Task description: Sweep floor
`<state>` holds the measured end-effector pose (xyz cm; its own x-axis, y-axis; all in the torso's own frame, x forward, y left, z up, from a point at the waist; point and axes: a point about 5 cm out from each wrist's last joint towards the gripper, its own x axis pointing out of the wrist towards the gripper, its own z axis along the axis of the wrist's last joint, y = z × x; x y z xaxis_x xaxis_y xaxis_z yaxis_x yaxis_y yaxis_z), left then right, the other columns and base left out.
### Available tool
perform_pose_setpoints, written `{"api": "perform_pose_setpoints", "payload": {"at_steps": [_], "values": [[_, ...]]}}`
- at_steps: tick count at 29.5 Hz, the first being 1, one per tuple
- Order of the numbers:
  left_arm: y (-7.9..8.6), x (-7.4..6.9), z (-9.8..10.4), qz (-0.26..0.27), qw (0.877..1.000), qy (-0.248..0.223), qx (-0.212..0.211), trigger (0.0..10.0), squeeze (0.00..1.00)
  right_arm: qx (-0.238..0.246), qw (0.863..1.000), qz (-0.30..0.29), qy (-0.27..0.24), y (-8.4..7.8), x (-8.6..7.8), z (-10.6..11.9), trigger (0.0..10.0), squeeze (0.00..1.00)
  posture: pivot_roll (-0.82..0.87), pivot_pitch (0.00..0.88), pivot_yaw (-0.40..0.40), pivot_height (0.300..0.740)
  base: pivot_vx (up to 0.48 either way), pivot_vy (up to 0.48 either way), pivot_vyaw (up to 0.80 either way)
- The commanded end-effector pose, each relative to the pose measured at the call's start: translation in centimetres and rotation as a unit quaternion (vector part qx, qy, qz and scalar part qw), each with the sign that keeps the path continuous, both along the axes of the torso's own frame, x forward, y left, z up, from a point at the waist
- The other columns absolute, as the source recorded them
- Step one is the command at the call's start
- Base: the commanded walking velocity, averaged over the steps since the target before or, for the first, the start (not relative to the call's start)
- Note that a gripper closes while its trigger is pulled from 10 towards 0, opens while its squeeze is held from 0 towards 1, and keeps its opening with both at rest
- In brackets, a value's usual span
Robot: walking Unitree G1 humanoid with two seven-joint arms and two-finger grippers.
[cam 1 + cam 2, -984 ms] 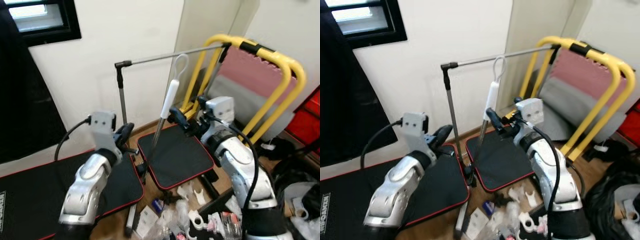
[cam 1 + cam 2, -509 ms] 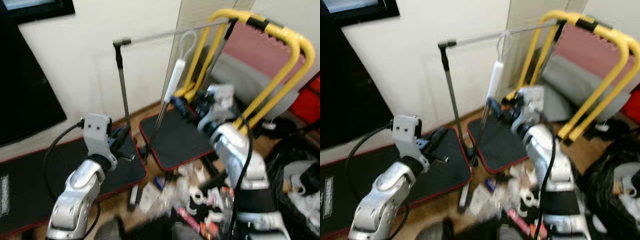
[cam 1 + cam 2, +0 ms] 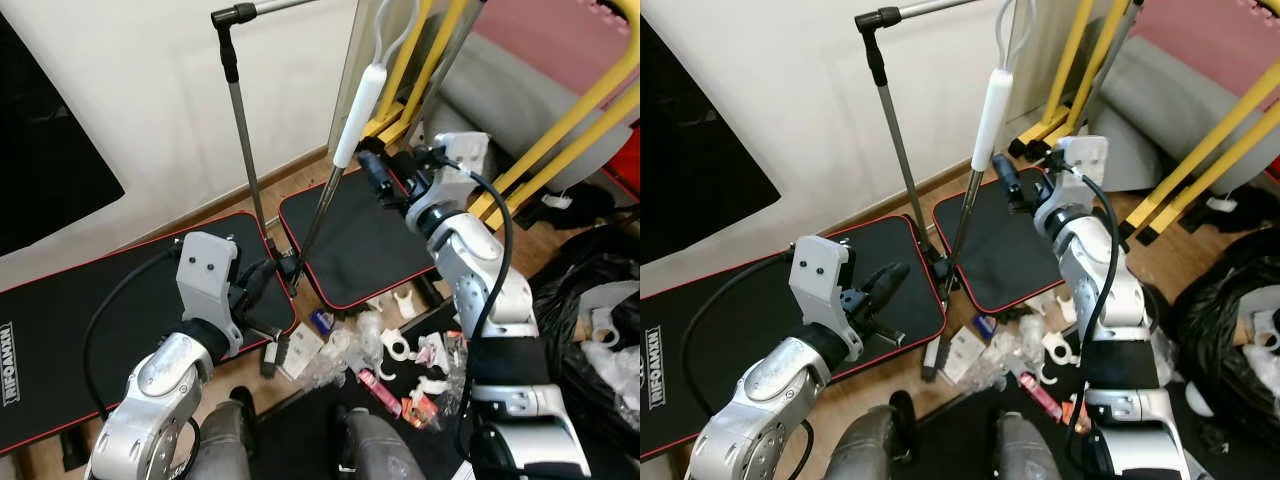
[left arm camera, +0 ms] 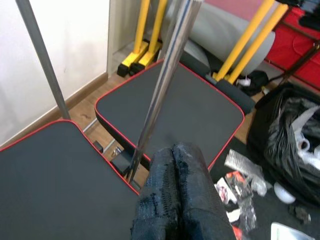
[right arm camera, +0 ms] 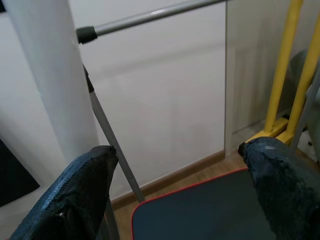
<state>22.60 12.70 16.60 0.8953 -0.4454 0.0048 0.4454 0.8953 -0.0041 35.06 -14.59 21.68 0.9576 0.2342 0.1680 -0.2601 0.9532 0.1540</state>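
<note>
A broom hangs by its loop from a grey rack bar, with a white grip [image 3: 361,108] and a metal shaft [image 3: 318,212] that slants down to the floor. My right gripper [image 3: 372,176] is open just right of the shaft, below the white grip. In the right wrist view the grip [image 5: 52,85] stands by one finger [image 5: 82,192], not clasped. My left gripper [image 3: 264,284] is shut on nothing, low by the shaft's foot. The left wrist view has its closed fingers [image 4: 175,195] just short of the shaft [image 4: 161,95].
The rack's upright pole [image 3: 240,140] stands left of the broom. Two black padded boards with red edges [image 3: 352,245] [image 3: 80,330] stand raised above the wooden floor. Litter [image 3: 375,350] is scattered in front of my feet. A yellow frame [image 3: 590,110] and black bags [image 3: 600,320] crowd the right.
The whole view has tilted down and shifted, so more floor and litter show. Both grippers stay by the broom; the left one sits lower on the shaft.
</note>
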Motion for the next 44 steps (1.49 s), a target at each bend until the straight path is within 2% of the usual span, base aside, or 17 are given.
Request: {"api": "perform_pose_setpoints", "payload": {"at_steps": [1,3,8,13,17,22,24,28,34,39,40,42,44], "values": [[-0.4,-0.6,-0.3,-0.02,1.0,0.009,-0.001,10.0,0.0,0.0,1.0,-0.006,0.004,-0.1,0.1,-0.4,10.0,0.0,-0.06,0.36,-0.1,0.74,0.0,0.0,0.0],[-0.5,-1.1,-0.2,-0.031,0.999,0.006,-0.002,10.0,0.0,0.01,1.0,0.003,0.002,0.2,0.5,-0.5,10.0,0.0,-0.05,0.358,-0.101,0.74,0.0,0.0,0.0],[-1.0,-2.2,-0.1,-0.077,0.997,-0.007,0.028,10.0,0.0,0.063,0.998,0.02,-0.005,0.4,1.1,-0.7,10.0,0.0,-0.02,0.347,-0.105,0.74,0.0,0.0,0.0],[-1.0,-2.8,-0.1,-0.084,0.996,-0.004,0.032,10.0,0.0,0.098,0.994,0.039,-0.017,0.8,1.8,0.2,10.0,0.0,-0.02,0.352,-0.103,0.74,0.0,0.0,0.0],[-1.1,-3.2,0.0,-0.087,0.996,-0.001,0.03,10.0,0.0,0.071,0.992,0.1,-0.032,2.3,1.8,1.0,10.0,0.0,-0.01,0.367,-0.109,0.74,0.0,0.0,0.0],[-1.3,-3.3,0.0,-0.088,0.996,-0.002,0.032,10.0,0.0,0.059,0.991,0.111,-0.038,1.8,1.7,1.2,10.0,0.0,-0.01,0.367,-0.114,0.74,0.0,0.0,0.0],[-1.2,-3.3,0.0,-0.087,0.996,-0.003,0.033,10.0,0.0,0.051,0.991,0.113,-0.039,1.2,1.5,1.1,10.0,0.0,-0.01,0.372,-0.114,0.74,0.0,0.0,0.0],[-1.2,-3.5,0.0,-0.087,0.996,-0.001,0.032,10.0,0.0,0.044,0.992,0.115,-0.027,0.5,0.8,0.2,10.0,0.0,-0.01,0.384,-0.116,0.74,0.0,0.0,0.0],[-1.1,-3.6,0.1,-0.087,0.996,-0.001,0.032,10.0,0.0,0.035,0.991,0.13,-0.013,0.7,0.0,-0.8,10.0,0.0,-0.01,0.387,-0.112,0.74,0.0,0.0,0.0],[-1.0,-3.6,0.1,-0.087,0.996,0.0,0.031,10.0,0.0,0.035,0.988,0.149,-0.008,1.3,-0.4,-1.1,10.0,0.0,-0.01,0.388,-0.105,0.74,0.0,0.0,0.0],[-1.0,-3.6,0.1,-0.088,0.996,0.001,0.031,10.0,0.0,0.038,0.987,0.158,-0.012,2.0,-0.2,-0.8,10.0,0.0,-0.01,0.387,-0.101,0.74,0.0,0.0,0.0],[-1.0,-3.6,0.1,-0.088,0.996,0.001,0.031,10.0,0.0,0.038,0.987,0.158,-0.012,2.0,-0.2,-0.8,10.0,0.0,-0.01,0.387,-0.101,0.74,0.0,0.0,0.0],[-1.0,-3.6,0.2,-0.091,0.995,0.002,0.031,10.0,0.0,0.045,0.985,0.168,-0.021,3.3,0.7,0.1,10.0,0.0,-0.01,0.388,-0.101,0.74,0.0,0.0,0.0]]}}
